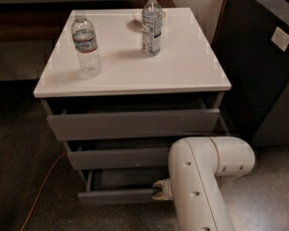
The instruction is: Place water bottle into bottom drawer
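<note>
The water bottle stood upright on the left of the white bench, well apart from the taller bottle. The hand sat low at the front edge of the open bottom drawer; whether it was apart or together could not be told.

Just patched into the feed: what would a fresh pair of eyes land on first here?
The bulky cream robot arm fills the lower right foreground, its end effector down at the front edge of the bottom drawer, which stands pulled out. On the white cabinet top two clear bottles stand upright: the water bottle near the left front, a taller bottle toward the back.
</note>
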Available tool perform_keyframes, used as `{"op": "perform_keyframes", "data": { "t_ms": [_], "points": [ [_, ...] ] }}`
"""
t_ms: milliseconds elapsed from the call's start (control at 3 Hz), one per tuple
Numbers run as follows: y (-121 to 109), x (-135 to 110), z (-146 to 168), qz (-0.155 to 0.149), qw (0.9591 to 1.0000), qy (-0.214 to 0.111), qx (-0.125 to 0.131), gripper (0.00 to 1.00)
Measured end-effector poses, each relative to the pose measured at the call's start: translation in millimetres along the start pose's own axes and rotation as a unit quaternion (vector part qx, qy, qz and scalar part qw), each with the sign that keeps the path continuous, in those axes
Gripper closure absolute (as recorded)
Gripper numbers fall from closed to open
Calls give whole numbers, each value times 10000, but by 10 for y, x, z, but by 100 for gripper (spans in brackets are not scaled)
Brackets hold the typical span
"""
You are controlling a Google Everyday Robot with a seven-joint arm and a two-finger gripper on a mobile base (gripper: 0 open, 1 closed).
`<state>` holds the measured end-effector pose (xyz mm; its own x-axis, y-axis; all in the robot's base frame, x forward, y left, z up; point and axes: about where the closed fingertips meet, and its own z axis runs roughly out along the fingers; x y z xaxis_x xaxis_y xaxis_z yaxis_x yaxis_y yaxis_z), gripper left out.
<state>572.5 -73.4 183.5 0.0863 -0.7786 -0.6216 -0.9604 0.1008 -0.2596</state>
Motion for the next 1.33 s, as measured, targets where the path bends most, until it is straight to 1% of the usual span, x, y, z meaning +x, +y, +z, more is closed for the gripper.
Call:
{"op": "perform_keyframes", "data": {
  "t_ms": [333,667,1000,1333],
  "points": [
    [-1,7,-6,0,10000,0,0,79],
    [-1,8,-7,0,10000,0,0,48],
    [-1,8,-7,0,10000,0,0,24],
    [193,-281,-188,-5,10000,2,15,0]
  ]
}}
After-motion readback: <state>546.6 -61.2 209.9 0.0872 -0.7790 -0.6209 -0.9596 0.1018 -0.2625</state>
